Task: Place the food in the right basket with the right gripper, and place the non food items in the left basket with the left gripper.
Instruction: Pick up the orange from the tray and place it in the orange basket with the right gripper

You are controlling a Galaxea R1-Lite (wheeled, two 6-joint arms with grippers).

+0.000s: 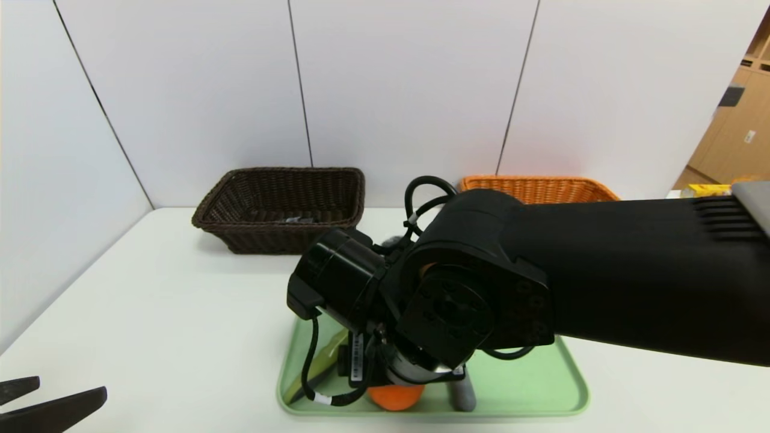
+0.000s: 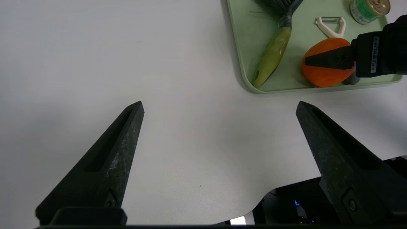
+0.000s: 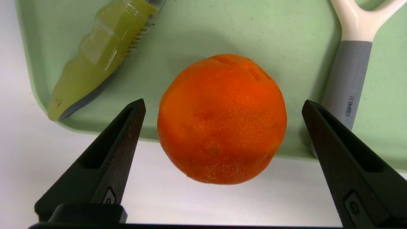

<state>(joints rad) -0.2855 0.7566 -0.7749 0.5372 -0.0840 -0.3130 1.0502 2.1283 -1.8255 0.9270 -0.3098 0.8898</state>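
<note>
An orange (image 3: pixel 222 117) sits at the near rim of the green tray (image 3: pixel 222 28); it also shows in the head view (image 1: pixel 394 397) and the left wrist view (image 2: pixel 321 68). My right gripper (image 3: pixel 223 102) is open, its fingers on either side of the orange with gaps on both sides. On the tray also lie a green-handled brush (image 2: pixel 272 54), a white and grey peeler (image 3: pixel 348 73) and a tin can (image 2: pixel 369 9). My left gripper (image 1: pixel 72 386) is open and empty over the bare table at the near left.
A brown basket (image 1: pixel 289 174) stands at the back left and an orange basket (image 1: pixel 535 187) at the back right, both against the white wall. My right arm hides most of the tray in the head view. The table's near edge shows in the left wrist view (image 2: pixel 286 187).
</note>
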